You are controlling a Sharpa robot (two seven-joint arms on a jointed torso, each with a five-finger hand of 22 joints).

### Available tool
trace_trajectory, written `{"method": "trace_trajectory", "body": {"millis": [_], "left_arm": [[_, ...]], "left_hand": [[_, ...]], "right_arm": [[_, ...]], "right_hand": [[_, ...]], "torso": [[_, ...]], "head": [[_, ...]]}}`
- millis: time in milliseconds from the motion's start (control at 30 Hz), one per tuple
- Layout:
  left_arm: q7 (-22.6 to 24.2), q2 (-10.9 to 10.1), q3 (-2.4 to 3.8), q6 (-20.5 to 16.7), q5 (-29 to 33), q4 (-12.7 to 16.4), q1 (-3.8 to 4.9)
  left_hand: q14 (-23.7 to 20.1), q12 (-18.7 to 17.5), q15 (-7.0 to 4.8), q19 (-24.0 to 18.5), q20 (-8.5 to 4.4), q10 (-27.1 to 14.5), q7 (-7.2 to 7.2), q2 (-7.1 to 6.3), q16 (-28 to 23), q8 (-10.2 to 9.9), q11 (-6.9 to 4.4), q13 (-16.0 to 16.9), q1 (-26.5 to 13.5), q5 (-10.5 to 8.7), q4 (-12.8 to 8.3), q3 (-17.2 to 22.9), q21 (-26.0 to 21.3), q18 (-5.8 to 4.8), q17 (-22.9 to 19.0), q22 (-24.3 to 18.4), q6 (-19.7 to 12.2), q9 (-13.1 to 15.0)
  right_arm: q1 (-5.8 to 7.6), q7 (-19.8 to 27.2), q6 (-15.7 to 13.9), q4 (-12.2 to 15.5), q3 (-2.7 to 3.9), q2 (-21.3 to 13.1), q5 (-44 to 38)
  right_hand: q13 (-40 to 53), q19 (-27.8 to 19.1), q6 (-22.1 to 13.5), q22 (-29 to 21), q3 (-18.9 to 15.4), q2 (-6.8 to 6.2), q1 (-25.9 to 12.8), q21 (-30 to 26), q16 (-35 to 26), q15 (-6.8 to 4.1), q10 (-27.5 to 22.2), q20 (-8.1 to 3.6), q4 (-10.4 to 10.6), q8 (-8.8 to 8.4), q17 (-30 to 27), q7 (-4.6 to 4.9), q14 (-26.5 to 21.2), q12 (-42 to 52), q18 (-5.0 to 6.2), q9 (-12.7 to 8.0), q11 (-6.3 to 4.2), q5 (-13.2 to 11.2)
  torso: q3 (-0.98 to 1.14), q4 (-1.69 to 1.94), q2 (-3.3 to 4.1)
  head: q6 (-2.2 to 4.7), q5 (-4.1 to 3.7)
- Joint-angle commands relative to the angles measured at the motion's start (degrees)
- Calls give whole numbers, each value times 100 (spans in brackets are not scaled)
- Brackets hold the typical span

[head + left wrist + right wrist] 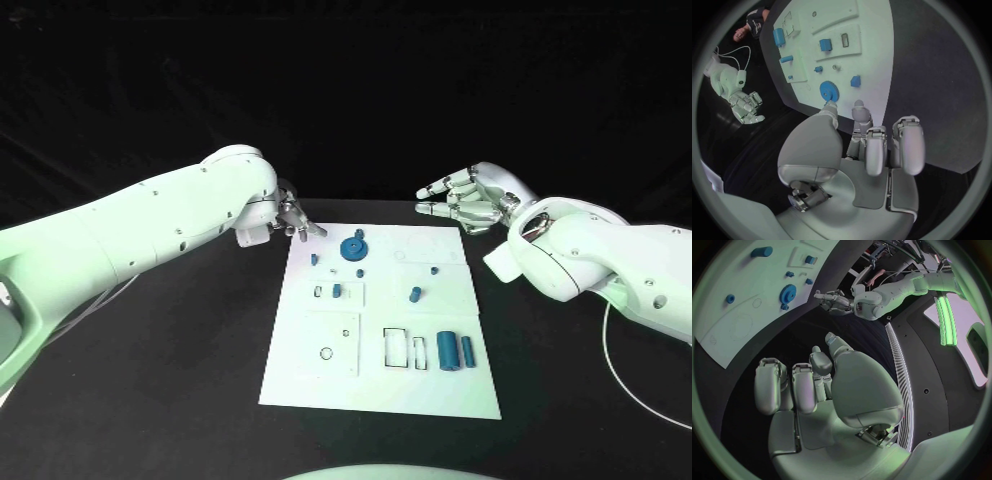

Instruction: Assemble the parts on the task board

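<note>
The white task board [382,385] lies mid-table with blue parts on it. A blue gear [356,246] sits near its far edge, small blue pieces [338,290] [415,294] lie mid-board, and a blue cylinder [449,352] lies near the front right. My left hand [293,218] hovers at the board's far left corner, fingers apart and empty. In the left wrist view its fingertips [857,107] point at the gear [829,91]. My right hand [469,198] is raised beyond the far right corner, loosely curled and holding nothing. The right wrist view shows that hand [811,385] off the board [736,325].
Black table [159,370] surrounds the board on all sides. A thin white cable [623,385] runs along the table at the right. Outlined slots [395,346] mark the board's front half.
</note>
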Motion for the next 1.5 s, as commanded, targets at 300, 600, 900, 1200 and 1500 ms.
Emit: {"method": "trace_trajectory", "body": {"millis": [300,600,900,1200,1500], "left_arm": [[220,244,-114,441,-19,-374,-114],[240,276,-124,511,15,-422,-159],[227,291,-126,577,96,-424,-166],[210,309,-127,585,104,-437,-167],[180,345,-135,652,106,-482,-169]], "left_hand": [[592,52,-63,191,-37,54,-17,78,17,49,-3,17,-76,-13,2,-84,42,-46,1505,588,72,-27],[592,89,-74,201,-47,77,-33,144,17,79,-17,41,-60,-8,-10,-109,56,-51,1505,609,106,-39],[592,107,-91,204,-64,87,-53,221,17,124,-36,35,92,1,-47,-120,59,-52,1505,618,128,-61],[592,133,-104,202,-78,97,-67,322,17,181,-49,33,339,11,-105,-76,52,-51,1505,617,137,-85],[592,153,-110,205,-84,109,-75,354,17,216,-57,40,455,12,-145,-45,55,-53,1505,626,146,-92]], "right_arm": [[-4,44,73,22,1,-1,-6],[-4,38,77,25,1,-11,-6],[-3,43,95,28,1,-10,-12],[-3,44,99,25,1,-6,0],[-3,44,106,27,1,-3,4]], "right_hand": [[4,-38,38,-4,21,22,-32,-20,-32,-6,-30,-17,23,-17,101,1,293,-10,52,-8,-10,24],[4,-38,38,-4,21,22,-32,-20,-32,-6,-30,-17,23,-17,101,1,293,-10,52,-8,-10,24],[4,-38,38,-4,21,22,-32,-20,-32,-6,-30,-17,23,-17,101,1,293,-10,52,-8,-10,24],[4,-38,38,-4,21,22,-32,-20,-32,-6,-30,-17,23,-17,101,1,293,-10,52,-8,-10,24],[3,-42,39,-11,22,25,-30,-24,-40,-6,-31,-17,24,-17,91,2,291,-9,53,-8,-10,38]], "torso": [[0,-17,14],[10,-4,-2],[9,-4,-2],[6,-4,3],[4,-4,4]], "head": [[2,11],[-41,-5],[-51,-3],[-62,-13],[-76,-18]]}}
